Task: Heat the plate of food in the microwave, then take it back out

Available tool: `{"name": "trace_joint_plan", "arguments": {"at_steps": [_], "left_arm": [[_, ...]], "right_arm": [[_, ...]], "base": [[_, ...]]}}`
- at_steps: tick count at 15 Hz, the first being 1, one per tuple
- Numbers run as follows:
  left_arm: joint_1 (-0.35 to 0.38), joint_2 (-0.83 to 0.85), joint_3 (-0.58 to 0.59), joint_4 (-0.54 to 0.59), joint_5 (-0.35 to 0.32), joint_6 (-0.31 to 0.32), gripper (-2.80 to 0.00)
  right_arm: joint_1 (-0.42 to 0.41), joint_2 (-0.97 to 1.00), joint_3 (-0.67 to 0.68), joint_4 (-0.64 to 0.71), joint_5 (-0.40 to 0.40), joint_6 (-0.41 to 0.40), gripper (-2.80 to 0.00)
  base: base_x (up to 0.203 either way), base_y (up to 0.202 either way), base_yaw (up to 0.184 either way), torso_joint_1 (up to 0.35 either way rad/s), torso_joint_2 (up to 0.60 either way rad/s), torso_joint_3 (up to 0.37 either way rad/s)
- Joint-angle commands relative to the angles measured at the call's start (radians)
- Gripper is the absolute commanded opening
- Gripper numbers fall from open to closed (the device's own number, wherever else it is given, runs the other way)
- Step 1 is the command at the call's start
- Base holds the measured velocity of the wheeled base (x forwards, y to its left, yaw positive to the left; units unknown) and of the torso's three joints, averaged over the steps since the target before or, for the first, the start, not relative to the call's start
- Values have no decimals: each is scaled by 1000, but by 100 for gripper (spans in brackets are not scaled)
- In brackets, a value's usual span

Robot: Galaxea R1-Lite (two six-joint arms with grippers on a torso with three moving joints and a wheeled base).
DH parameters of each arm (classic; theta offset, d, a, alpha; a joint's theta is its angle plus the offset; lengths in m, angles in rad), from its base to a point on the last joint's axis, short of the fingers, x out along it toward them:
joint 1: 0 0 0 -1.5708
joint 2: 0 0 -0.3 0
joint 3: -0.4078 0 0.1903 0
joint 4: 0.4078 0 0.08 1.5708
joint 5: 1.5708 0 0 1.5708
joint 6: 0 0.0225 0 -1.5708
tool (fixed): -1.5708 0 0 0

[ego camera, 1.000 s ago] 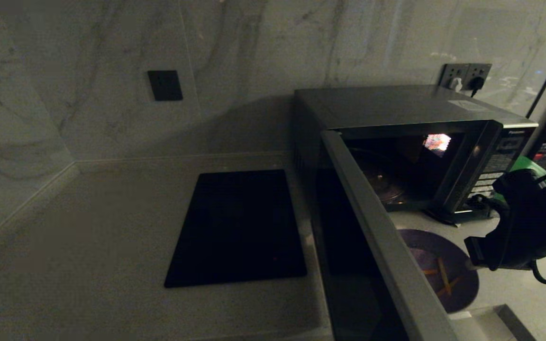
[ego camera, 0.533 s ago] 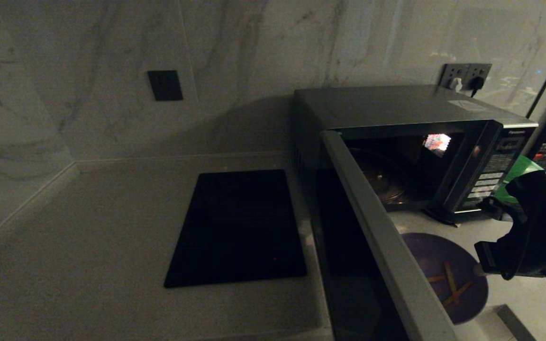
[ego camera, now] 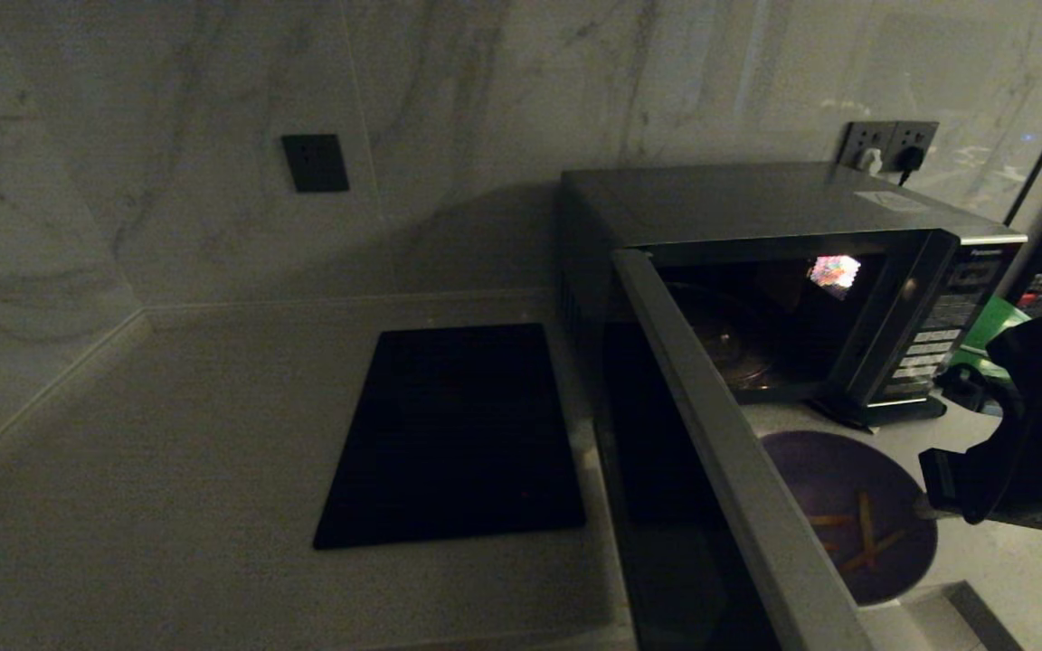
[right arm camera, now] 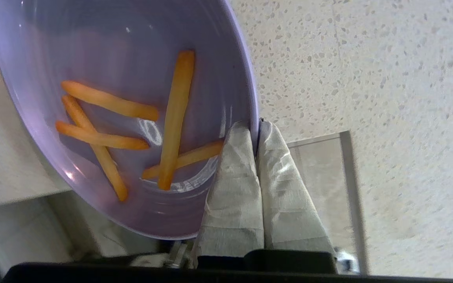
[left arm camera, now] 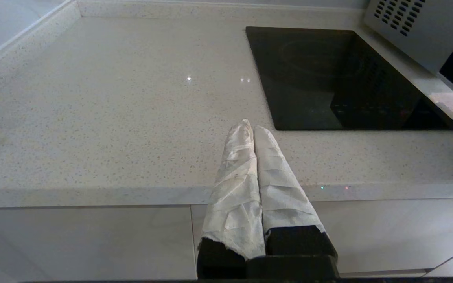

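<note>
Plate of food [ego camera: 847, 506], lilac and carrying orange-yellow sticks [right arm camera: 173, 118], sits out in front of the microwave [ego camera: 792, 271], to the right of the microwave's swung-open door [ego camera: 738, 479] and over the pale countertop [ego camera: 168, 470] near its front edge; the right gripper [right arm camera: 257, 127] is clamped on the plate's rim, one wrapped finger inside and one outside; the oven cavity stands open behind it. A black cooktop [ego camera: 458, 434] lies left of the microwave; the left gripper [left arm camera: 253, 129], fingers pressed together and holding nothing, hangs at the counter's front edge near that cooktop.
</note>
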Motion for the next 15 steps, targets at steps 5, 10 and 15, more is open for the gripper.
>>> {"name": "trace_joint_plan", "arguments": {"at_steps": [5,10,15], "left_arm": [[0,2,0,0,0,-1,-280],[0,2,0,0,0,-1,-280],[0,2,0,0,0,-1,-280]], "right_arm": [[-3,-40,9,2,0,42,-280],[-71,-67,9,3,-2,68,-280],[-201,-94,12,4,2,116,-280]], "base": [[0,0,0,0,0,0],[0,0,0,0,0,0],[0,0,0,0,0,0]]}}
